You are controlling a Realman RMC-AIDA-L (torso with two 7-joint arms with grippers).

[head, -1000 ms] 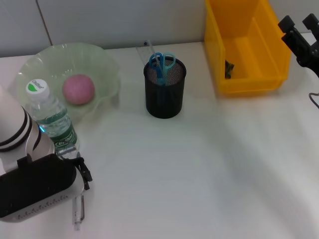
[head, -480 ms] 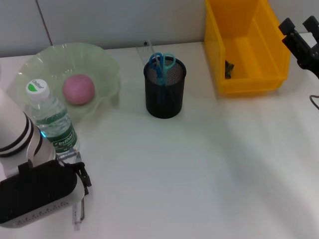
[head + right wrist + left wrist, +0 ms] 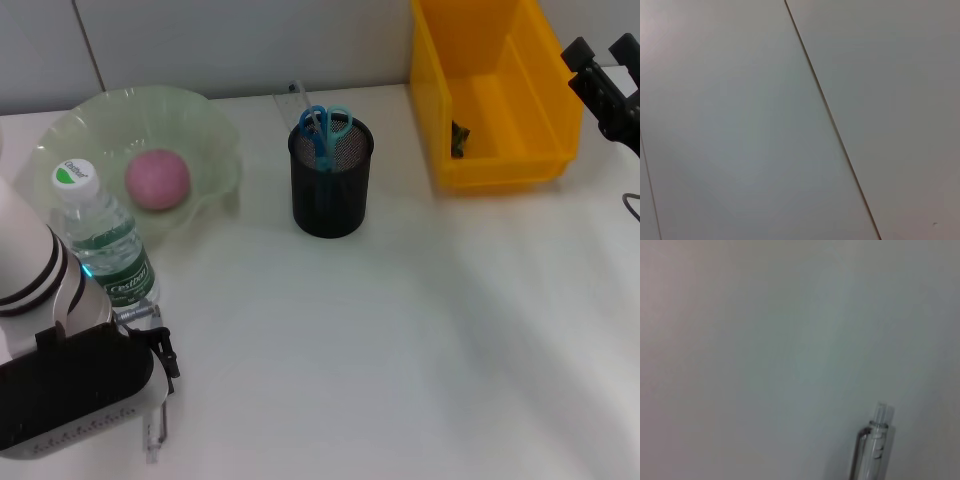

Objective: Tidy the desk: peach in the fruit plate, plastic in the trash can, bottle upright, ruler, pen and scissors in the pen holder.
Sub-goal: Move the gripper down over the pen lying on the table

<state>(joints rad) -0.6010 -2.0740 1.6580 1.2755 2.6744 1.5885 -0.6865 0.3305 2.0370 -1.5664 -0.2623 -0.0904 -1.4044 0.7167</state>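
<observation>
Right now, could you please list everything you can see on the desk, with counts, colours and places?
fruit plate: one, pale green, far left of the desk.
peach: one, pink, in the fruit plate.
bottle: one, clear with a green label, upright beside the plate's near edge.
pen holder: one, black mesh, centre.
scissors: one pair, blue handles, in the pen holder.
ruler: one, clear, in the pen holder.
trash can: one, yellow, far right, a dark scrap inside.
pen: one, clear, near left edge.
left gripper: over the pen.
right gripper: raised at the far right.
</observation>
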